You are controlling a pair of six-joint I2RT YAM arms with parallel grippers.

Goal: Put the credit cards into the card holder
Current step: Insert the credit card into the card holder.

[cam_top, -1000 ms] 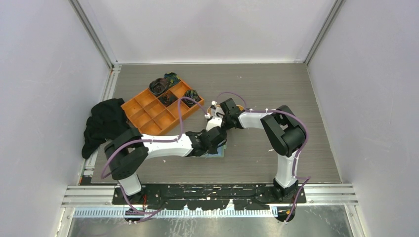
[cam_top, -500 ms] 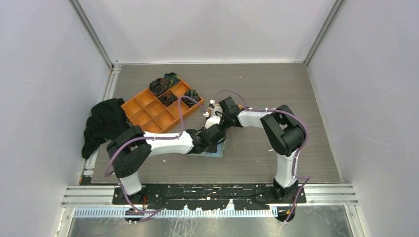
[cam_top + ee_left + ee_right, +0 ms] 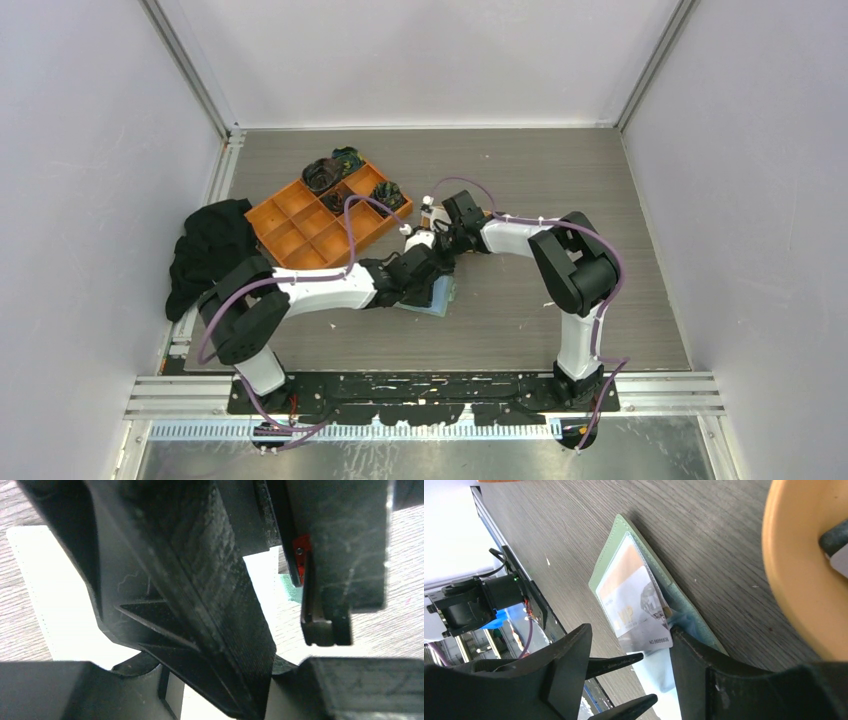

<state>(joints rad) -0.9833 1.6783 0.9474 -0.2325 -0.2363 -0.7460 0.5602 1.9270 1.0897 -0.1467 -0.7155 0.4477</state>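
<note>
Seemingly pinning the card holder (image 3: 608, 560) with the left end effector (image 3: 428, 275), grip untellable. Poising the spread right end effector (image 3: 629, 632) around the half-pocketed credit card (image 3: 636, 605), for pushing.

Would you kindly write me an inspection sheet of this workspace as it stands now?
Surface: grey wood-grain table.
Job's things: card holder lies open on the table, with one pale card with an orange patch in its clear pocket; no other cards clearly seen.
Clutter: orange dish near the holder, not touching it; orange compartment tray with dark items in its far compartments; black cloth at the left edge.
Grippers: right gripper open over the holder; left gripper close by, state unclear.
Cables: purple cables along both arms, one looping above the tray.
Surroundings: pale walls; metal rail at the near edge.
</note>
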